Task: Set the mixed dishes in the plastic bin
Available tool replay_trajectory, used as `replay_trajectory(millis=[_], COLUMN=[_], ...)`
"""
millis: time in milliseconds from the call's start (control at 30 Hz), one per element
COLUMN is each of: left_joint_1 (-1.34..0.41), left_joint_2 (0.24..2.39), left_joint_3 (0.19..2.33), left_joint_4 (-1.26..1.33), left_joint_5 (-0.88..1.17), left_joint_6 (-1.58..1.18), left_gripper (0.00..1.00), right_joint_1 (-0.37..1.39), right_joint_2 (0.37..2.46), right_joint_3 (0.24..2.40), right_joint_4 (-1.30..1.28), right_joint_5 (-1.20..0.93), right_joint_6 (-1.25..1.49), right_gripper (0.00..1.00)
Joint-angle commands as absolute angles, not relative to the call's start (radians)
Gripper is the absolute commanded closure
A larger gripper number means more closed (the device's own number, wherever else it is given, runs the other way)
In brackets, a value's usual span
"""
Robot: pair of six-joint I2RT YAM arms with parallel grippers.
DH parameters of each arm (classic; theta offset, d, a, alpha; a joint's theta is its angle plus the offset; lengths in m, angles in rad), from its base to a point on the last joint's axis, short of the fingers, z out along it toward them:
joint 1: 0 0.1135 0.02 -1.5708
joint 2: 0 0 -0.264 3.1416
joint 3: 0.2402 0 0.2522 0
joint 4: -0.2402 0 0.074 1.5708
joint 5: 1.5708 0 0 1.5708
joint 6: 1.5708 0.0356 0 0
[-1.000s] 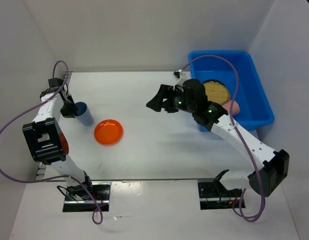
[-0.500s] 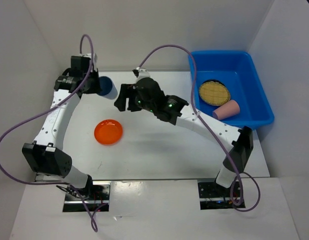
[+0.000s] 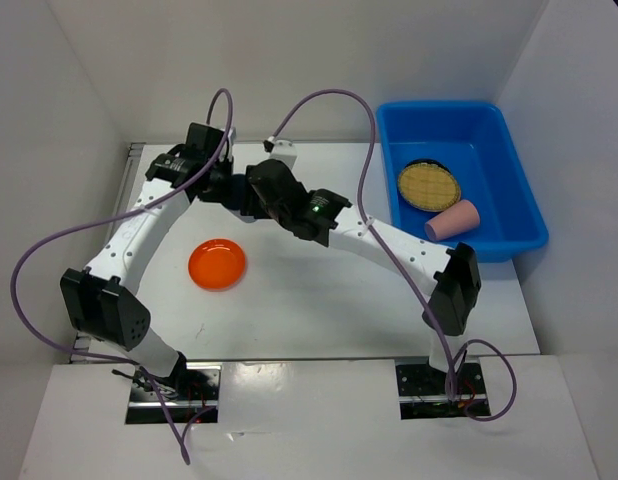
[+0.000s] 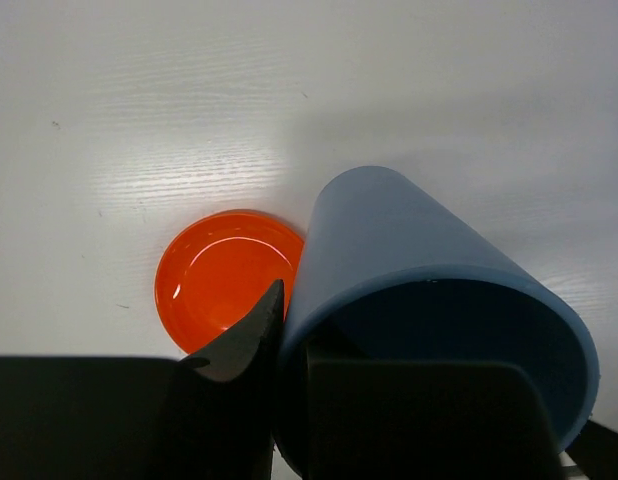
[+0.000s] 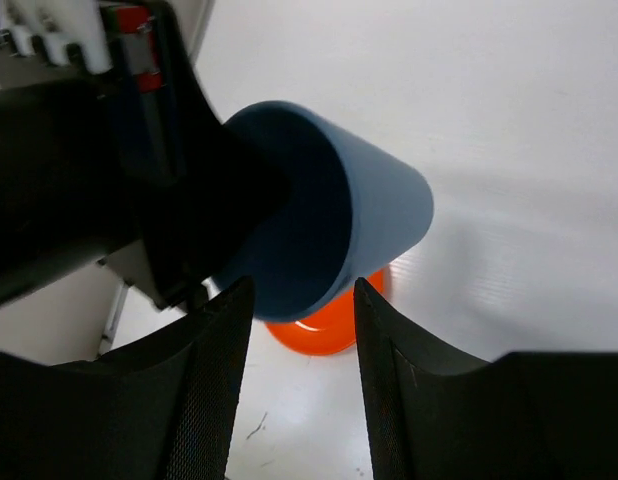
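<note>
Your left jaws are clamped on the blue cup [image 4: 429, 240], held above the bench [image 3: 319, 310] just beyond the orange plate [image 3: 217, 264]. Your right jaws stand apart, seemingly just short of that cup.

Straight ahead of the right pincer [image 5: 301, 290], the blue cup [image 5: 329, 230] clamped in the left pincer [image 4: 289, 345] blocks the way. Below both lies the orange plate [image 3: 217, 264]; bare table [image 3: 319, 300] surrounds it.
</note>
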State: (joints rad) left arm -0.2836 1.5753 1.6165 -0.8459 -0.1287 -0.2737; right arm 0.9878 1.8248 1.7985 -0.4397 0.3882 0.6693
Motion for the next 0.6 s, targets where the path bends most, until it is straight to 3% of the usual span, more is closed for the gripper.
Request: replay_trajectory(millis=[0,200,333,367,433,467,500,567], left_joint_1=[-0.293,-0.293,-0.293,-0.293,-0.293,-0.293,-0.293,-0.293], left_joint_2=[1.549,1.539,1.529,1.529,1.529,1.529,1.529,1.529], left_joint_3=[1.618,1.618,1.618,1.618,1.618,1.618,1.618,1.618], left_joint_4=[-0.834,-0.834,-0.834,-0.834,-0.834,-0.834,-0.825,-0.813], left_joint_5=[-0.132,-0.123,-0.104,-0.095,-0.095,-0.086,-0.086,-0.034], left_joint_6=[-0.301,-0.301,-0.301,-0.301,-0.301,-0.301,-0.292,-0.291], left_gripper=[1.0,1.0,1.0,1.0,1.0,0.88,0.69,0.48], right_joint_1=[0.979,0.956,0.924,0.923,0.913,0.901,0.9,0.89], right_joint_2=[1.835,1.891,1.916,1.925,1.934,1.934,1.934,1.934], right_joint_3=[1.829,1.862,1.882,1.893,1.902,1.911,1.911,1.923], right_joint_4=[-0.469,-0.488,-0.488,-0.488,-0.497,-0.506,-0.506,-0.532], right_joint_5=[0.508,0.529,0.52,0.511,0.511,0.502,0.502,0.514], right_joint_6=[0.696,0.719,0.729,0.729,0.738,0.738,0.738,0.738], right_gripper=[0.5,0.55,0.83,0.99,0.99,1.0,1.0,1.0])
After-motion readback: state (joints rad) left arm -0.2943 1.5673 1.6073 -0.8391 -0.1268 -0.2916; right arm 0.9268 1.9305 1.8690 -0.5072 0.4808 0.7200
